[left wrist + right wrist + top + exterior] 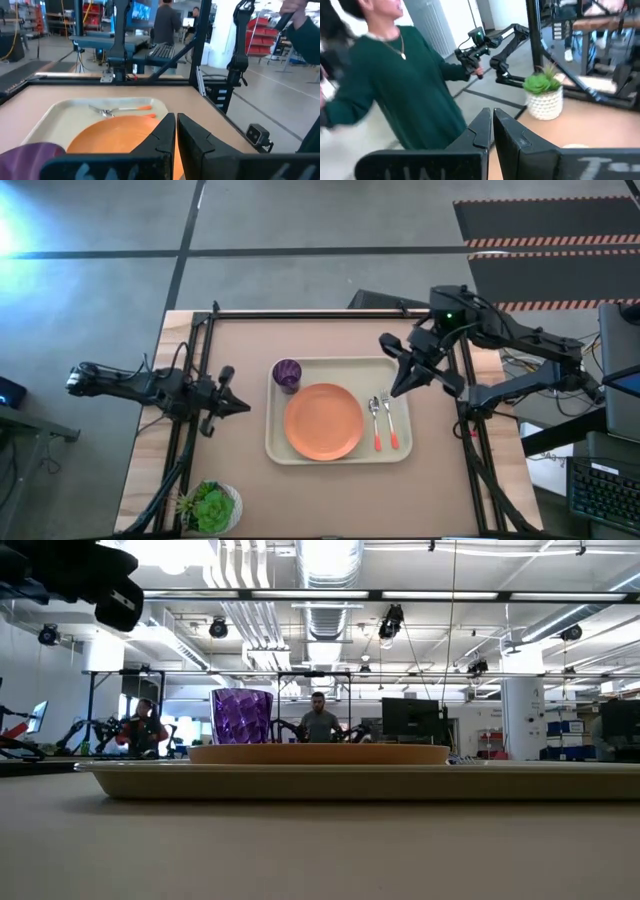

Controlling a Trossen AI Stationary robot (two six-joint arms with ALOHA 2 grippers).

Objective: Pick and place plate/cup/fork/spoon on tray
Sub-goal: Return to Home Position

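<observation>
Brown counter (330, 490) carries your tray (338, 455); on it sits the plate (323, 421), the cup (287, 374) at its far left corner, fork (390, 420) and spoon (376, 422) side by side right of the plate; your left claw (236, 406) waits pinched together beside the tray; your right claw (398, 366) hangs closed above the tray's far right corner.
</observation>
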